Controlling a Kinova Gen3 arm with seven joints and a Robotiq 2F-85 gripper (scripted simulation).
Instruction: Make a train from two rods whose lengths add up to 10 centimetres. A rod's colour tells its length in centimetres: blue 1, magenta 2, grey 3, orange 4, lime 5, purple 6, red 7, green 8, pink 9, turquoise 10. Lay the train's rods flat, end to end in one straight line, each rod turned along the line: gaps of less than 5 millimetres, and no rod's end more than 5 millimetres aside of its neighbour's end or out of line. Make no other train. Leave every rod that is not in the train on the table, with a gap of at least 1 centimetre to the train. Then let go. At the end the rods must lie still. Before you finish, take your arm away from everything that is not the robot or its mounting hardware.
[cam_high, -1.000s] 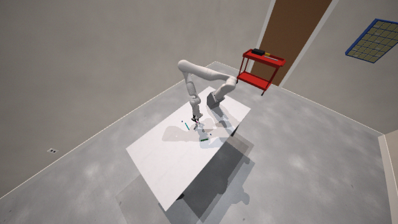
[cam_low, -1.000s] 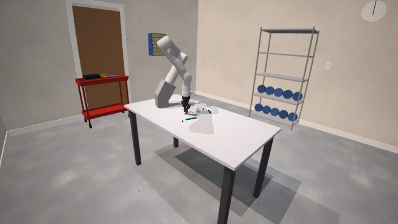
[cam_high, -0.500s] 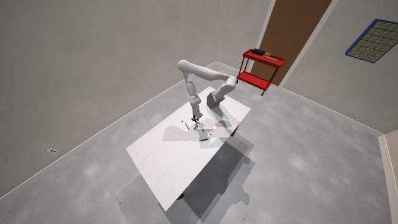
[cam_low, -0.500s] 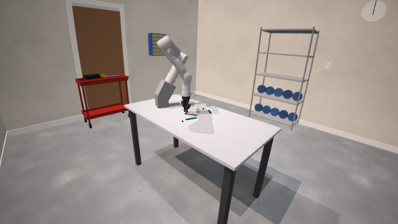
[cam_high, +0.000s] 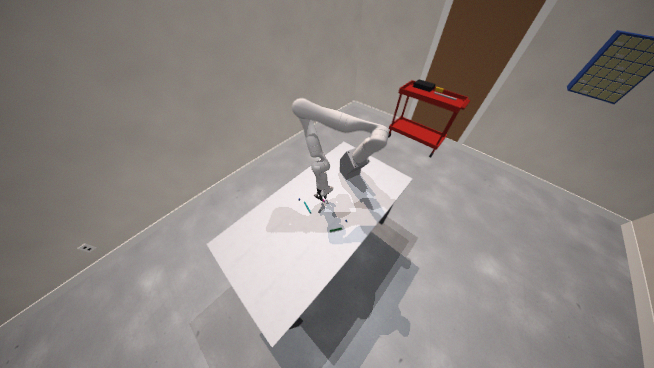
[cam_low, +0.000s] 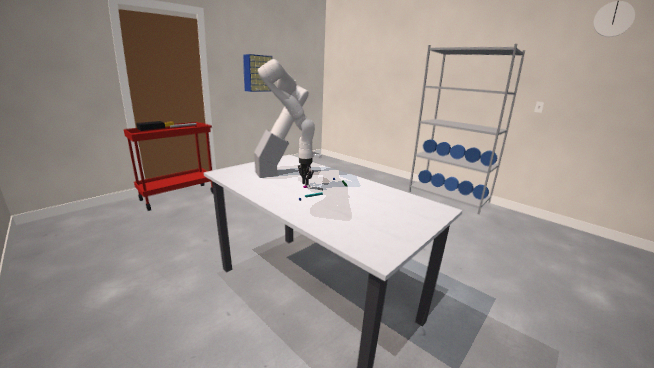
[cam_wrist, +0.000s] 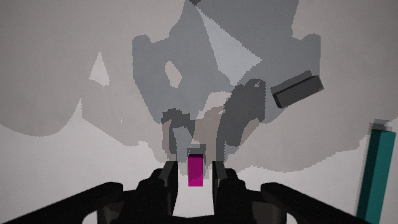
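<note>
From the left in the top view, one blue rod (cam_high: 299, 199) (cam_low: 300, 199) and the turquoise rod (cam_high: 307, 207) (cam_low: 314, 195) (cam_wrist: 377, 175) lie apart, spares by my sum; so does the grey rod (cam_high: 320, 210) (cam_low: 317, 188) (cam_wrist: 300, 91). Next, the hand (cam_high: 322, 199) (cam_low: 306, 183) (cam_wrist: 195, 175) is part-open, gripping nothing, its fingers flanking the magenta rod (cam_high: 324, 201) (cam_low: 305, 186) (cam_wrist: 195, 171) with slivers of room, probably to grasp it. Further right, the green rod (cam_high: 336, 230) (cam_low: 344, 183) lies on the table (cam_high: 260, 260) (cam_low: 380, 240), likely its partner, two plus eight; another blue one sits near it
</note>
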